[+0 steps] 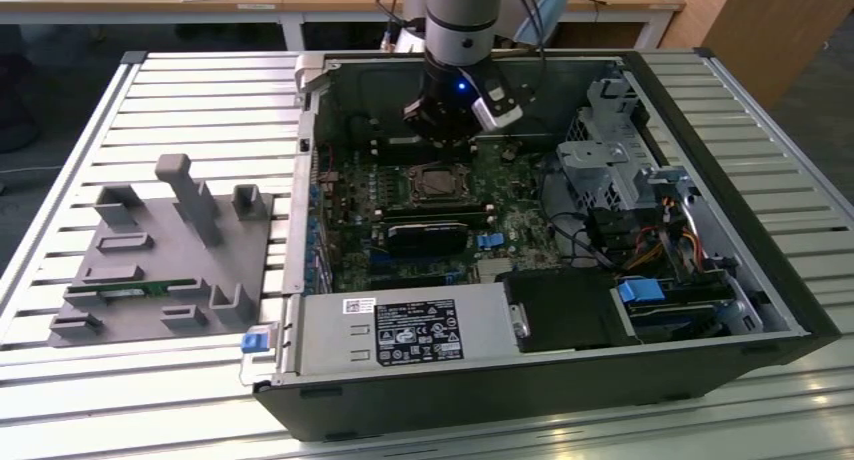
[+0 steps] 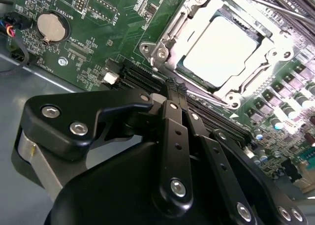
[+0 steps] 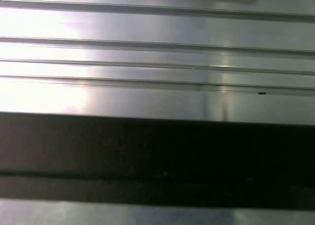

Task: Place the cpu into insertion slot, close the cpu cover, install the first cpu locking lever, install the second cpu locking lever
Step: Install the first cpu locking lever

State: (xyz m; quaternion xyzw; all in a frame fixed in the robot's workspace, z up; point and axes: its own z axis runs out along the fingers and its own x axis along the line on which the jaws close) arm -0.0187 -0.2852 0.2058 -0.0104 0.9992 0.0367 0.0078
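Silver-grey metal marks the cpu [image 2: 224,50] in the upper right of the second wrist view: it already sits in the insertion slot [image 2: 184,70], and the cpu cover [image 2: 268,55] appears to lie closed around it, its window framing the chip. In the exterior view the same socket [image 1: 434,183] sits just above centre, directly below the gripper [image 1: 447,130] as the picture runs.

Your jaws look drawn together and hold nothing; in the second wrist view their tips [image 2: 172,89] hover apart from the socket, over the dark memory slots [image 2: 142,80] beside it.

Watch the descent. With the tips this close to the slots and the small board parts, a slightly offset approach could, I judge, strike them, or slip off a thin lever rather than catch it.

You cannot tell whether either locking lever is latched; the thin rods along the socket edges are glare-washed. The first wrist view offers ribbed metal [image 3: 157,57] and a dark band.
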